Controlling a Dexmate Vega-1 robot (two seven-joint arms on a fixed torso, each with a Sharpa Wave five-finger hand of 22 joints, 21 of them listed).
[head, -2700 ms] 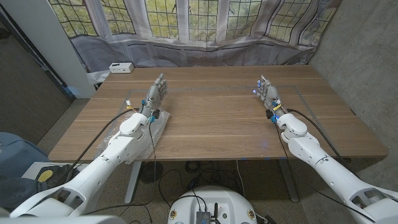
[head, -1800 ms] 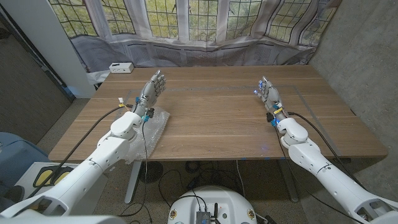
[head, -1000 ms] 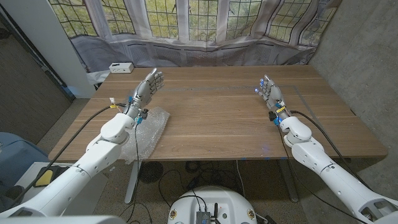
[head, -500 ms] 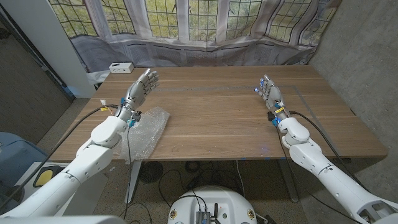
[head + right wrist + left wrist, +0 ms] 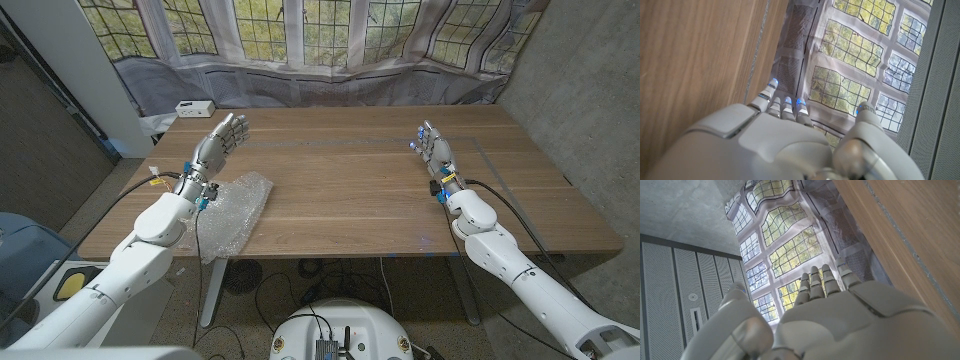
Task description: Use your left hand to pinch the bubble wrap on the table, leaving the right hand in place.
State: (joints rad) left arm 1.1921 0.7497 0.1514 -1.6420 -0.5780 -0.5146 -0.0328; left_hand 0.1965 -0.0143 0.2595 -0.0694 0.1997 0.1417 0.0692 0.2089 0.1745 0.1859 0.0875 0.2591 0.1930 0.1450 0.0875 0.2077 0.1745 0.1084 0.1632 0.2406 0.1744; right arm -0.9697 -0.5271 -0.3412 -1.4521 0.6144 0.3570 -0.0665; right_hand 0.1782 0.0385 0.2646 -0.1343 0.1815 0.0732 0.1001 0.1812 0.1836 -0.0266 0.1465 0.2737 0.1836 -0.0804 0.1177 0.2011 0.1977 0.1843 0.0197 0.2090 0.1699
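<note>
- Risks, judged from current pose:
- Left hand (image 5: 217, 138) sits over the far-left part of the brown wooden table (image 5: 380, 190), fingers extended and slightly apart, holding nothing. Left wrist view shows the same hand (image 5: 830, 315) with fingers straight, nothing between them.
- Crumpled clear bubble wrap sheet (image 5: 232, 208) lies at the table's near-left edge, beside the left forearm, nearer the robot than the hand; part of it seems to hang over the edge.
- Hand is beyond the wrap, so it needs to pull in and drop. Likely failure: forearm or cable drags the sheet and slides it off the edge.
- Wrap is thin and slippery; a shallow pinch probably skates off or only lifts a corner.
- Left wrist camera sees window, not the wrap, so closing the pinch relies on the head view.
- Right hand (image 5: 431, 150) stands far-right, fingers straight and close together, holding nothing; it must not move. Right wrist view (image 5: 775, 135) agrees.
</note>
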